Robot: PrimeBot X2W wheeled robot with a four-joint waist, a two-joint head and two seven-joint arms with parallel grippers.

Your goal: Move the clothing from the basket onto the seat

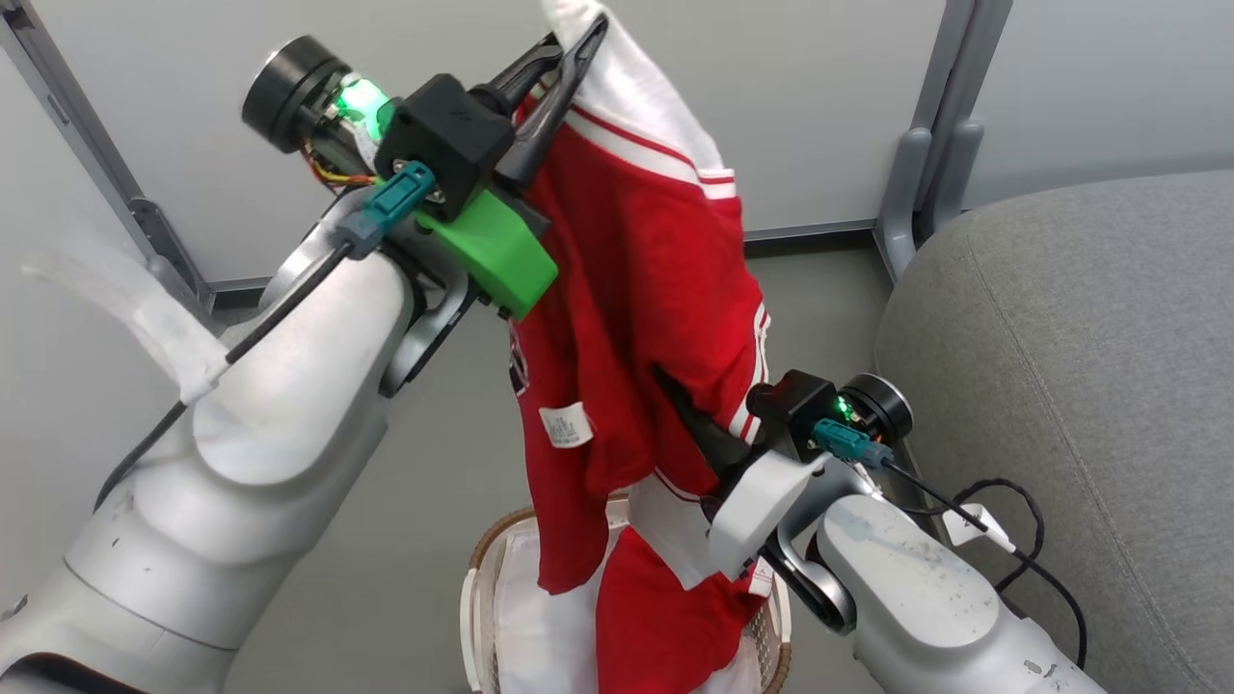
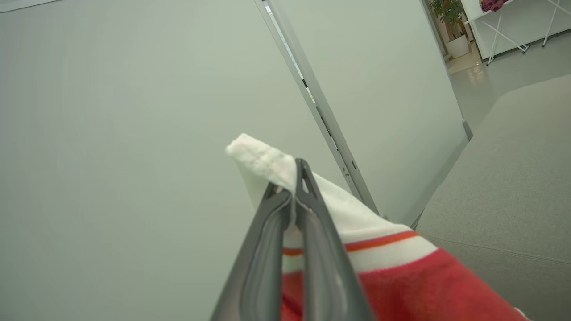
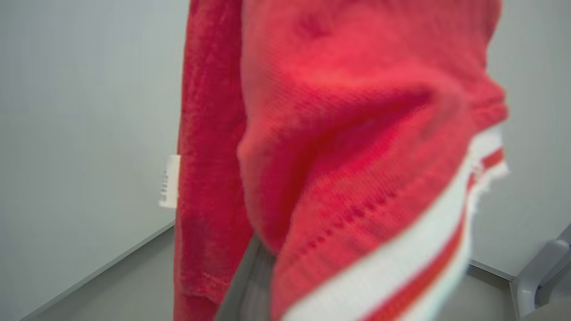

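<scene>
- The left fingers [image 1: 581, 46] are pressed together on the white edge of a red garment [image 1: 646, 289] and hold it high in front of the pale wall [image 1: 819, 96].
- In the left wrist view the fingertips [image 2: 299, 178] pinch white trim, with red and white stripes of the garment [image 2: 401, 276] just below.
- The garment hangs from that pinch. Its white label [image 1: 566, 424] faces the head camera, and its lower end hangs above the basket [image 1: 474, 607] on the floor [image 1: 434, 463].
- The right fingers [image 1: 689, 414] are pushed into the garment's folds about midway down, by the striped side. The cloth hides their tips, so whether they grip cannot be told.
- A white cloth [image 1: 530, 627] lies in the basket beside the red fabric.
- The grey seat [image 1: 1060, 386] stands near the basket on the robot's right, apart from the garment.
</scene>
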